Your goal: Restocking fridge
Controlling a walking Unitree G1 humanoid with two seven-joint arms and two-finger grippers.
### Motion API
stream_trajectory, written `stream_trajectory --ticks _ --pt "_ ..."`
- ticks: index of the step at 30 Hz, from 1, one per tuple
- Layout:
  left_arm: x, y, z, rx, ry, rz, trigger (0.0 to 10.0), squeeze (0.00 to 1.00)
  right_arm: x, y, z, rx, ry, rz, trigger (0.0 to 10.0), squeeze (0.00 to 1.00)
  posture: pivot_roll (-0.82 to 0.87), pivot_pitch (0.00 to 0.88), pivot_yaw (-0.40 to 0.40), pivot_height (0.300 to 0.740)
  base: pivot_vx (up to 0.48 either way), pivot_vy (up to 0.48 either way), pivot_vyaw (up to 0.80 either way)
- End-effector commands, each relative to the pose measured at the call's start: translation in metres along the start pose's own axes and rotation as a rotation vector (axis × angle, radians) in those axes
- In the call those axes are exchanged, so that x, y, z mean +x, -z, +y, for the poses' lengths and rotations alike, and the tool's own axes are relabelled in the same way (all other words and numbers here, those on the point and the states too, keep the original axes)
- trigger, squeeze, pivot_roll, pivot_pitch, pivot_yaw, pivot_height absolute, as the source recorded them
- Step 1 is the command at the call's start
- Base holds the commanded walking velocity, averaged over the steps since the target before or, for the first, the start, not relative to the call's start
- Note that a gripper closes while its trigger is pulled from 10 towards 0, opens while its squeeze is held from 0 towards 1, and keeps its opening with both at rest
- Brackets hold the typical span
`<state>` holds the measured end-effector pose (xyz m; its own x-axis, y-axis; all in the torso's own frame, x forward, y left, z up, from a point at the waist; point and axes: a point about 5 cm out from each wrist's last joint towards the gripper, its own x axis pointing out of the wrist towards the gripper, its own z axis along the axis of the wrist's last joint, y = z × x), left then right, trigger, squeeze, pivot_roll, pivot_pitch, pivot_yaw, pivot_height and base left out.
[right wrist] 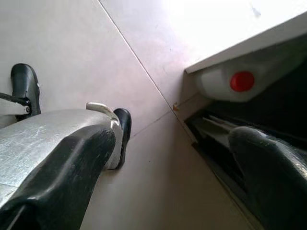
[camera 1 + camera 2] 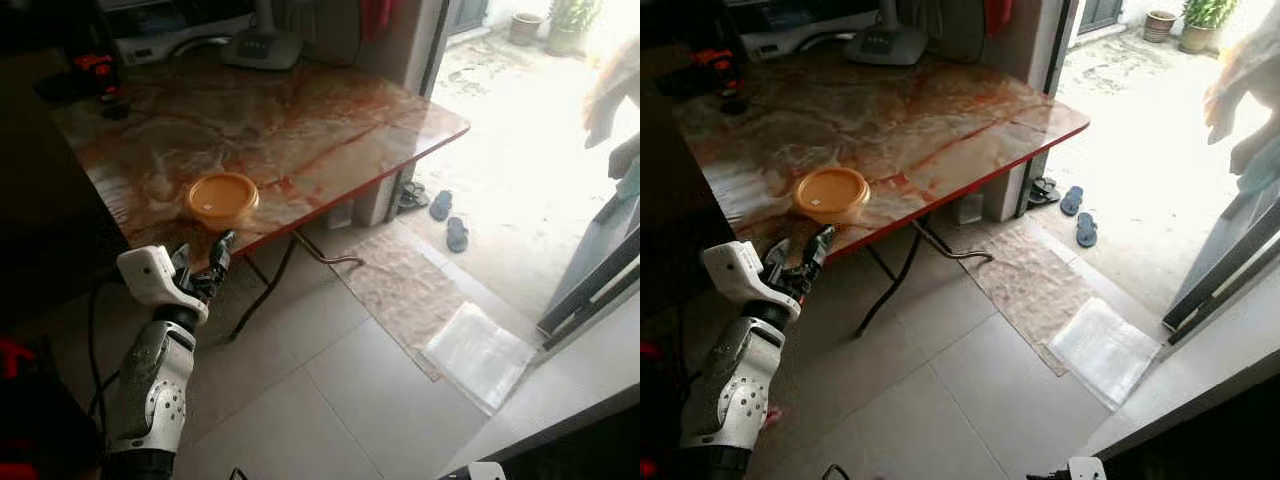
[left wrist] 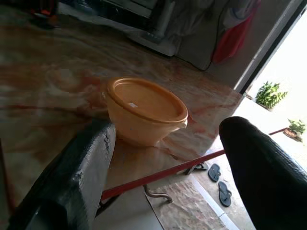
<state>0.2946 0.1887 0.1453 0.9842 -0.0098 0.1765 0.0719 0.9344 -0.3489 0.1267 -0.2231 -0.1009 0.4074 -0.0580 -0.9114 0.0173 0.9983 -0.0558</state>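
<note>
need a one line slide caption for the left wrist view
Open left gripper lined up on a lidded orange container near the edge of a marbled red-rimmed table.

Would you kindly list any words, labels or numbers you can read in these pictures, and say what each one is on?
None can be read.
Orange tub: a small white sticker on its lid, too small to read.
Grey device at the far edge of the table: a dark panel, blurred, nothing legible.
White jug: a red cap, no print to be made out.
</note>
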Motion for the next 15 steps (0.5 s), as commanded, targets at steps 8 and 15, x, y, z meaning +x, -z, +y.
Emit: stream_trajectory --ticks 8,15 --pt "0.004 -0.0039 -0.0067 0.011 0.007 -0.019 10.0 0.0 -0.0012 0.0073 -0.0017 0.004 -0.005 0.017 10.0 0.0 -0.11 0.017 -0.018 0.74 0.0 0.0 0.59" --pt "0.0068 -0.0049 -0.0105 0.01 0.017 -0.025 10.0 0.0 -0.0011 0.0075 -0.0006 0.017 -0.01 0.016 10.0 0.0 -0.11 0.013 -0.017 0.74 0.0 0.0 0.0"
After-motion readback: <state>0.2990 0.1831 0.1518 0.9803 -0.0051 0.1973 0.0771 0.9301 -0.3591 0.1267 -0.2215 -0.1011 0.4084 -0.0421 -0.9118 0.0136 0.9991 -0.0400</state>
